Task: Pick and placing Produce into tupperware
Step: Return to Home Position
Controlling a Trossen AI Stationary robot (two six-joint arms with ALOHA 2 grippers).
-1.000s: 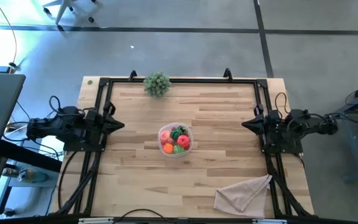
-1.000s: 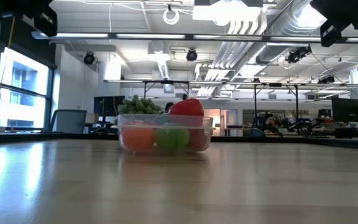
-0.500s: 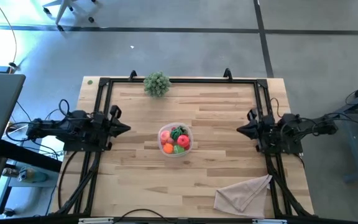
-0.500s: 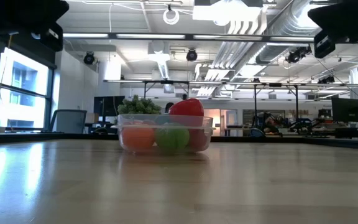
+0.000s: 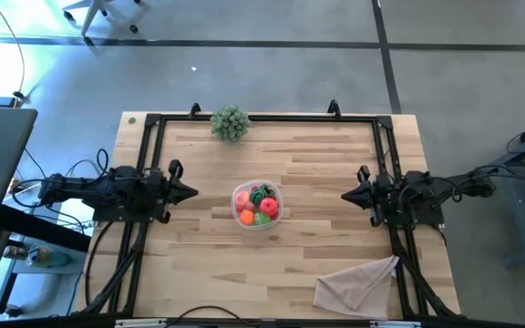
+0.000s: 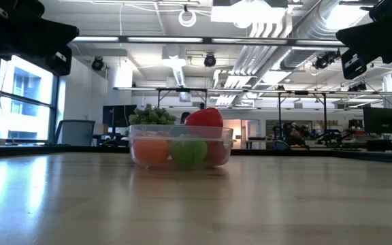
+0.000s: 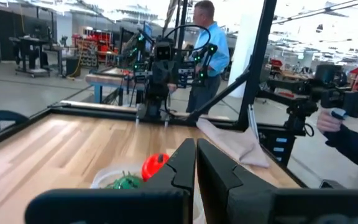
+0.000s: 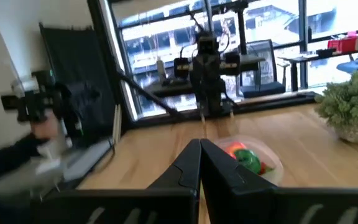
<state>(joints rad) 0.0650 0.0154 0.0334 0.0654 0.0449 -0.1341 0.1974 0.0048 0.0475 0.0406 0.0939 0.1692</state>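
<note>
The wooden desk (image 5: 317, 173) sits inside a black frame, with one dark arm lying low along each side. The left tool (image 5: 190, 191) points inward from the left edge and the right tool (image 5: 346, 195) faces it from the right edge. Both are well apart from anything on the desk. Each wrist view shows that arm's own fingers pressed together with nothing between them, so both tools are clenched and empty.

A beige cloth (image 5: 358, 282) lies crumpled at the near right corner. The clear tub (image 5: 257, 226) stands near the middle of the desk, between the two tools. A bushy plant (image 5: 231, 122) stands at the far edge, left of centre.

All the produce I can see is in the tub. There is a red fruit (image 5: 269, 205), an orange one (image 5: 246, 217), a light green one (image 5: 262, 219), a pink one (image 5: 243, 199) and a dark green leafy piece (image 5: 261, 192). From desk level, the red fruit rises above the rim.
</note>
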